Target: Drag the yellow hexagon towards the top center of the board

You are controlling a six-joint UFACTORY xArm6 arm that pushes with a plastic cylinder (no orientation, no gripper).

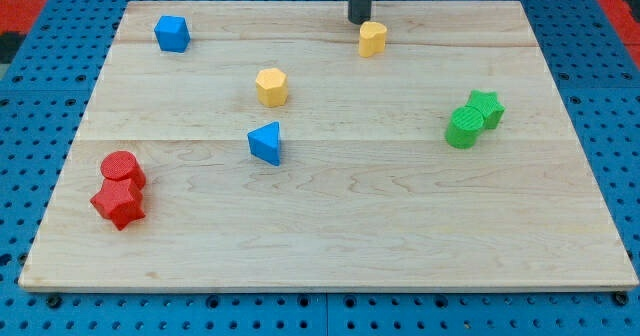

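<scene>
- Yellow hexagon (271, 86): upper-middle board, left of centre; squat, no clear long axis, flat face up.
- My tip (359, 20): near top edge, at 1 o'clock from the hexagon, well apart; just beside a yellow block (372, 38) at its 11 o'clock.
- No pincer fitted; bare rod only.
- Blue triangle (266, 143) near at 6 o'clock.
- Bare wood board (330, 226) from hexagon at 12 o'clock to top edge.
</scene>
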